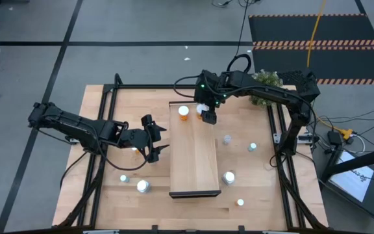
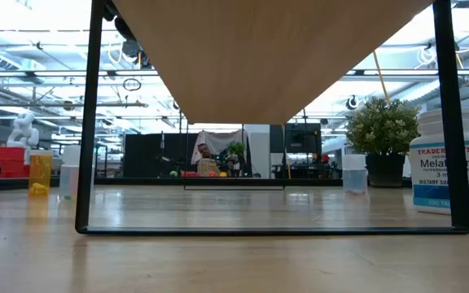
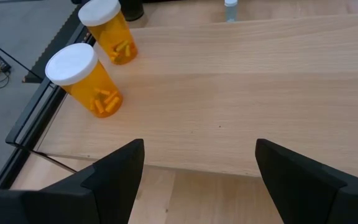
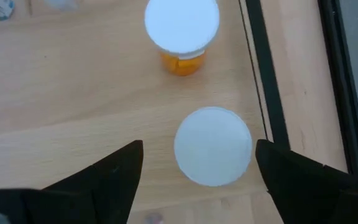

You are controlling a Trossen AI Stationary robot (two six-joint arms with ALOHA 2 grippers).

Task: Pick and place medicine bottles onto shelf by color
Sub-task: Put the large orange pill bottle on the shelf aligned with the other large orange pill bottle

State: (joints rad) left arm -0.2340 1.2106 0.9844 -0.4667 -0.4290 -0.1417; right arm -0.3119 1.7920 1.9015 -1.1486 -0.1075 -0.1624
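The shelf [image 1: 195,159] is a long light-wood board raised on a black frame at mid table. Two orange medicine bottles with white caps stand upright on its far end, the left one [image 1: 184,112] [image 3: 89,81] [image 4: 182,25] and the right one [image 3: 107,31] [image 4: 213,146]. My right gripper [image 4: 199,180] [image 1: 208,117] hovers open over the right bottle, one finger on each side of its cap, apart from it. My left gripper [image 1: 156,138] [image 3: 199,180] waits open at the shelf's left edge, holding nothing.
Loose bottles [image 1: 252,147] stand on the table right of the shelf [image 1: 228,139] [image 1: 229,177] [image 1: 240,202] and near left [image 1: 143,186] [image 1: 124,178]. A potted plant [image 1: 265,88] stands at the far right. The low view shows a white labelled bottle [image 2: 450,163] and the frame's legs [image 2: 88,122].
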